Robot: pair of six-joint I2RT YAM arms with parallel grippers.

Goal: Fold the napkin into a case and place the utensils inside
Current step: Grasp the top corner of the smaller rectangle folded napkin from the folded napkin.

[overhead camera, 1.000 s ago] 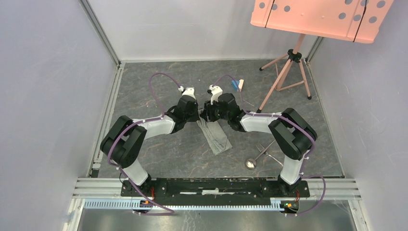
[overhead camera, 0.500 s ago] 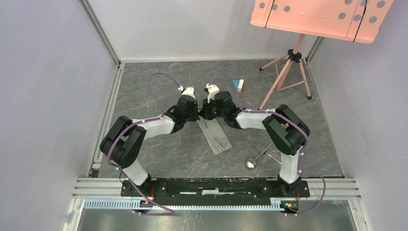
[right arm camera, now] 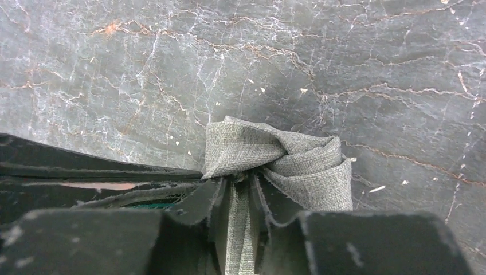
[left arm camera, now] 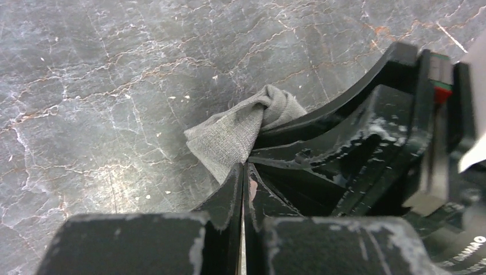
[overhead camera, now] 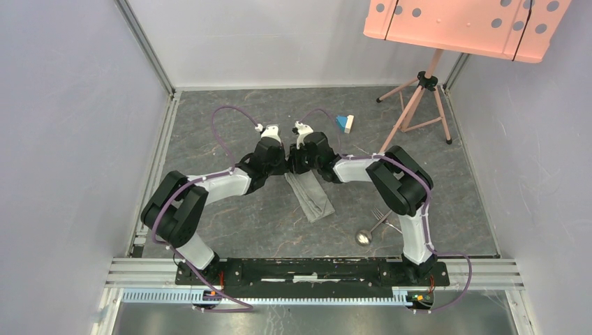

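Observation:
The napkin (overhead camera: 312, 196) lies as a narrow light grey strip running from between my grippers toward the near right. My left gripper (overhead camera: 281, 166) and right gripper (overhead camera: 297, 166) sit side by side at its far end. In the left wrist view my left gripper (left arm camera: 243, 168) is shut, with a cloth corner (left arm camera: 229, 134) pinched at its tips. In the right wrist view my right gripper (right arm camera: 238, 184) is shut on the bunched napkin (right arm camera: 286, 157), with cloth showing between the fingers. The fork (overhead camera: 382, 215) and spoon (overhead camera: 363, 237) lie on the floor at the near right.
Small blue and white blocks (overhead camera: 344, 123) lie beyond the grippers. A tripod (overhead camera: 417, 105) with a pink perforated board (overhead camera: 461, 24) stands at the back right. Grey walls enclose the dark marbled floor (overhead camera: 230, 216).
The right gripper has shifted slightly to the left, both grippers still together on the napkin's far end. The right arm's elbow has swung left. The utensils have not moved.

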